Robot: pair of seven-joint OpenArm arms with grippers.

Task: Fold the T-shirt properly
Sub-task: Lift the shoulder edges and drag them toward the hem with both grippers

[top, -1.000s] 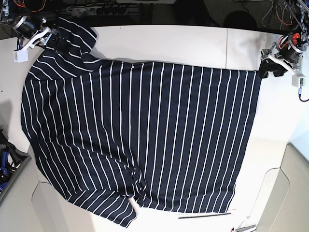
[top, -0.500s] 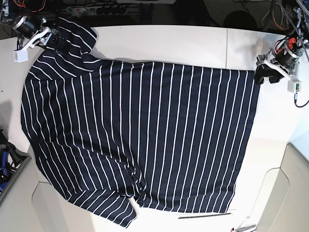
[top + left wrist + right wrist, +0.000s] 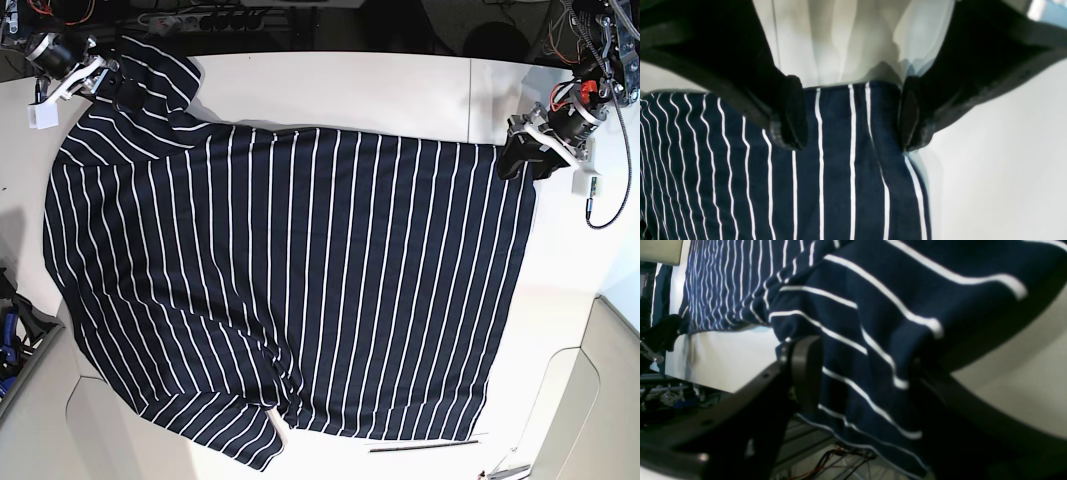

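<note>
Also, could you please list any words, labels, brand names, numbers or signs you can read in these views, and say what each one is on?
No readable text in any view.
T-shirt: only thin white stripes on dark navy fabric; no print or label shows.
Table: plain pale surface, no markings.
Left end effector and right end effector: plain black, no lettering.

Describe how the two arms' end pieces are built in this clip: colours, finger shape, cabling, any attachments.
Both grippers, the left gripper and the right gripper, have black fingers on white bracket parts. Up close the fingers are matte black and taper to thick, rounded pads. Orange or red parts and dark cables show at the left wrist, with a small white block hanging beside it. A similar white block sits by the right gripper.
</note>
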